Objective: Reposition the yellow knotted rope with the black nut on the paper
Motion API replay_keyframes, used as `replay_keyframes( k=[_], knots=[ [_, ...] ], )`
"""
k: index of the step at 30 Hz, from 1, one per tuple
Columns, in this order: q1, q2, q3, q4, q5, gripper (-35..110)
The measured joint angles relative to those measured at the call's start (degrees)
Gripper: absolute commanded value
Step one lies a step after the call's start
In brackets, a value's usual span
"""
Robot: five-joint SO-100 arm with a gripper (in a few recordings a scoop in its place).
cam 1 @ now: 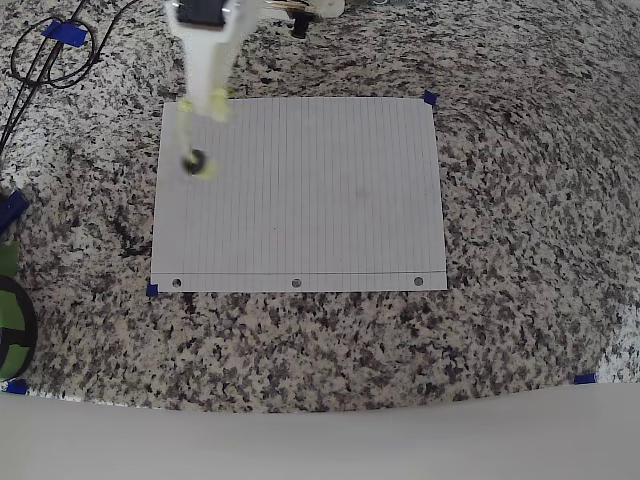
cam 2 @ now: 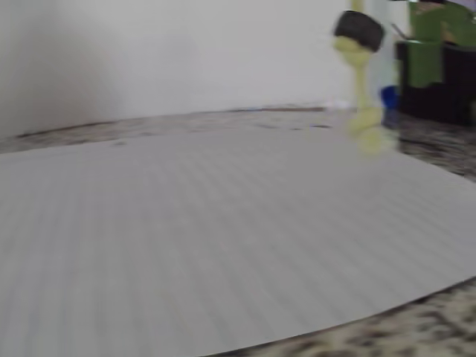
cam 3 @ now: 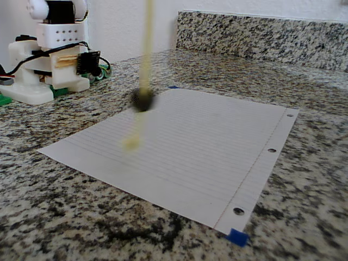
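The thin yellow knotted rope with its small black hexagonal nut hangs above the white lined paper (unplaced), the jaws' grip impossible to tell.

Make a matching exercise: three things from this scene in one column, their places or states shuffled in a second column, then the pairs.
Things:
1. thin pale yellow knotted rope
2. small black hexagonal nut
3. white lined sheet of paper

Places or states:
A. lies flat on the speckled granite counter
B. hangs down above the sheet
C. sits on the cord, above its lower knot

Pairs: 1-B, 2-C, 3-A
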Motion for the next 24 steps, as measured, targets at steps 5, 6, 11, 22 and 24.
replay_keyframes(
  k=[5,6,11,22,24],
  knots=[
    [-1.3,0.4,4.1,-0.2,1.0,0],
    [-2.7,0.8,5.9,-0.5,1.1,0],
    [-10.9,3.6,15.8,-2.7,1.4,0],
    [-25.6,8.4,26.3,-10.1,1.6,0],
    [-27.0,9.1,28.2,-12.4,1.6,0]
  ],
)
